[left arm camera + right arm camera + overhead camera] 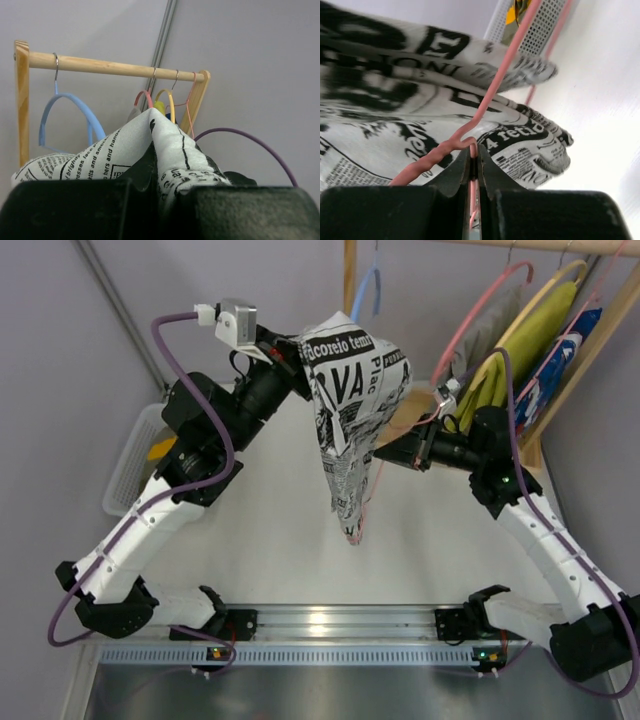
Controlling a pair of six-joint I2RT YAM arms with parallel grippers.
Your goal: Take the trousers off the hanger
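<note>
**Printed trousers held aloft over the table's middle, separation unfinished**
My left end effector (156, 190) clamps the soft black-and-white newsprint trousers (350, 410). My right end effector (474, 160) pinches the thin pink wire hanger (496, 85), not yet clear of the fabric.

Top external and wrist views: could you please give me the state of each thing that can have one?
trousers: held up, bunched into a peak, not yet free of the hanger.
hanger: off the rail, clamped at its twisted neck, wire lying against the trousers.
left gripper: shut on the trousers.
right gripper: shut on the hanger.
light blue hanger: hanging on the rail, empty.
</note>
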